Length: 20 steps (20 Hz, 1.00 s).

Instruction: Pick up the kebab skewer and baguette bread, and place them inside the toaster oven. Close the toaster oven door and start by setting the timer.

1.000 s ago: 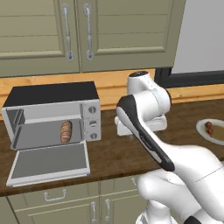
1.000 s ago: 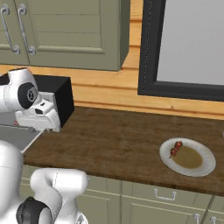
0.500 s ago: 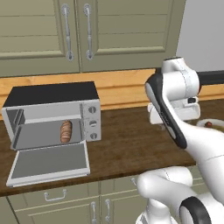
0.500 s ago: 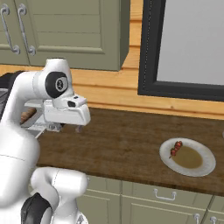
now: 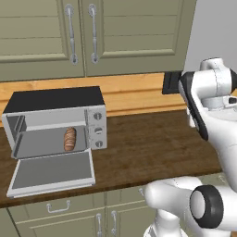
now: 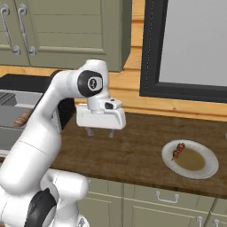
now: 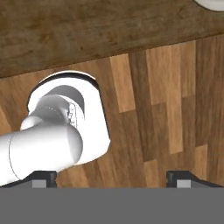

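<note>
The thin red-chunked kebab skewer [image 6: 178,150] lies on your white plate [image 6: 208,169], seemingly flat; empty spread gripper [image 6: 101,131] hovers over dark wooden counter [image 6: 133,146].

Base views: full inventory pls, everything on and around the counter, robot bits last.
toaster oven: 1, black top, silver-grey front, left end of the counter.
toaster oven door: 1, silver frame, dropped open flat.
baguette bread: 1, tan-orange, lying inside the oven.
plate: 1, white, on the counter at the right.
kebab skewer: 1, dark red chunks, on the plate's left part.
counter: 1, dark wood.
upper cabinets: olive green, bar handles, above the counter.
lower drawers: olive green, below the counter.
tool: 1, white with dark tips, open, empty, above the counter between oven and plate.
</note>
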{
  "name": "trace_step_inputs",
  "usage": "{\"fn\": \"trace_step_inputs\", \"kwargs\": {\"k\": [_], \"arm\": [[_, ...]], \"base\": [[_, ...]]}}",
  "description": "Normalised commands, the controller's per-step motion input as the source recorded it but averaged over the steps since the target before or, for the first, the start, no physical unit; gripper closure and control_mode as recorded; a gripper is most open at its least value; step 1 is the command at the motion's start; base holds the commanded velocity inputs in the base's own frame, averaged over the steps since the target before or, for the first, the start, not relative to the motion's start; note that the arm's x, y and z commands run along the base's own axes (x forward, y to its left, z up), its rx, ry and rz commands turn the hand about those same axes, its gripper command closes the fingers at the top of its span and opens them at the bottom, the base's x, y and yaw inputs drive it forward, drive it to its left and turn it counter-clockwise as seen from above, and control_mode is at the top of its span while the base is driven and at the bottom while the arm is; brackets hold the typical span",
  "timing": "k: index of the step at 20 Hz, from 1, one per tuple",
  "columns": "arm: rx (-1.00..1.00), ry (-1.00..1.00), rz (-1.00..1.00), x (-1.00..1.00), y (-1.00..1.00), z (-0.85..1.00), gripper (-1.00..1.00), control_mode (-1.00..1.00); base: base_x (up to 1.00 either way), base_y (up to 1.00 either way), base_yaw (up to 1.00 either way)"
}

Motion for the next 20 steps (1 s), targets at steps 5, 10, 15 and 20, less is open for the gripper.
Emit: {"fn": "trace_step_inputs", "kwargs": {"k": [5, 10, 15, 20], "arm": [[0.0, 0.14, -0.01, 0.0, -1.0, -0.04, -1.0, -1.0], [0.0, 0.13, 0.0, 0.04, -0.82, -0.15, -1.0, -1.0], [0.01, 0.09, 0.0, 0.21, -0.57, -0.13, -1.0, -1.0], [0.12, 0.06, 0.0, 0.19, -0.23, -0.5, -1.0, -1.0]], "base": [[0.0, 0.0, 0.0], [0.0, 0.0, 0.0], [0.0, 0.0, 0.0], [0.0, 0.0, 0.0]]}}
